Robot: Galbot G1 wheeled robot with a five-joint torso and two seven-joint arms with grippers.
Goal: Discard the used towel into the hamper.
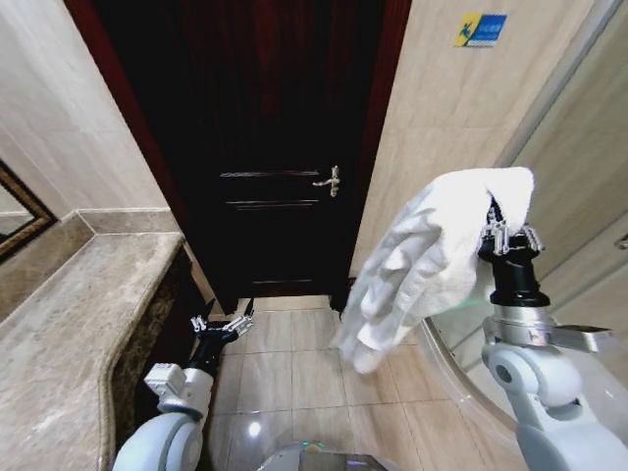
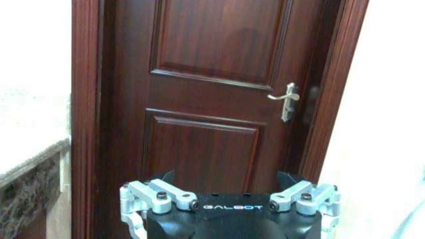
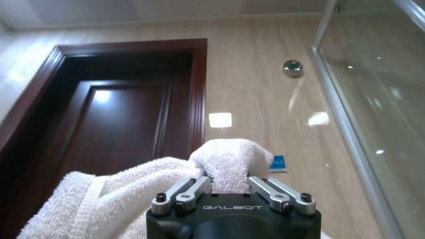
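Observation:
The used towel (image 1: 422, 255), white and thick, hangs in folds from my right gripper (image 1: 508, 234), which is raised at the right and shut on the towel's top edge. The right wrist view has the towel (image 3: 133, 189) bunched between the fingers (image 3: 186, 191) and draping off to one side. My left gripper (image 1: 222, 327) hangs low beside the counter, open with nothing in it, and faces the door in the left wrist view. The hamper is out of view.
A dark wooden door (image 1: 265, 147) with a metal handle (image 1: 329, 181) stands shut straight ahead. A marble counter (image 1: 69, 324) runs along the left, and a curved glass shower screen (image 1: 579, 196) is close on the right. Beige floor tiles (image 1: 294, 363) lie between them.

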